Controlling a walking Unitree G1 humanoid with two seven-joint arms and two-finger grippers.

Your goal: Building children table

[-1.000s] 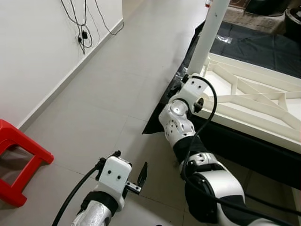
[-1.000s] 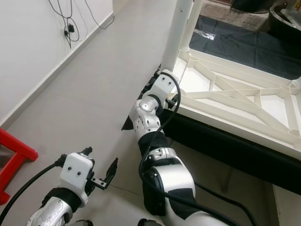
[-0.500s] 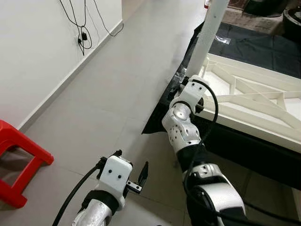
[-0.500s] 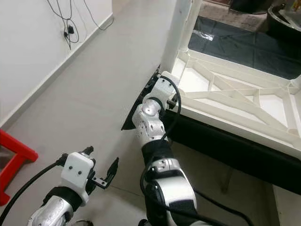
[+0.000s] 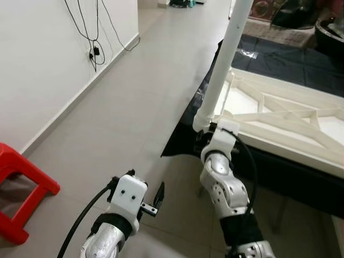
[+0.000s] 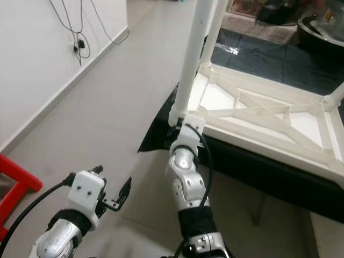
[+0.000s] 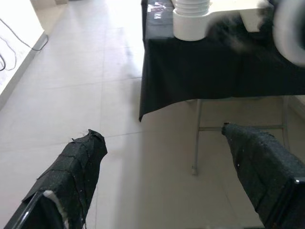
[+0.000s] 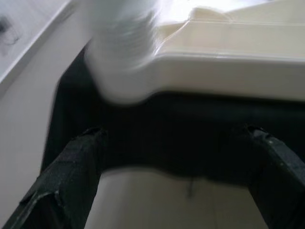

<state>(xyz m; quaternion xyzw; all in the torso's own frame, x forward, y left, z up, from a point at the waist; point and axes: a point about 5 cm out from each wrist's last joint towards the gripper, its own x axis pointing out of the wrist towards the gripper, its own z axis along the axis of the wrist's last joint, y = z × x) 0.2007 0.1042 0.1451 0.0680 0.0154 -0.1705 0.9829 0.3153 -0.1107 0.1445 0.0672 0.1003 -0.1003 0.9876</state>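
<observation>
no readable text, labels or numbers

One upturned white tabletop (image 5: 279,115), three fitted white legs (image 5: 223,64) (image 6: 336,97), one black-draped worktop (image 5: 301,172), one red stool (image 5: 21,188), two hands (image 5: 156,196) (image 8: 167,157) are counted.

The upturned table top (image 5: 279,115) lies at 2 o'clock on a cloth-draped table (image 5: 279,172), its leg (image 5: 223,64) standing at 12. The right gripper (image 5: 200,141) sits just under that corner, the left gripper (image 5: 159,194) at 7, a stool (image 5: 24,191) at 9
</observation>
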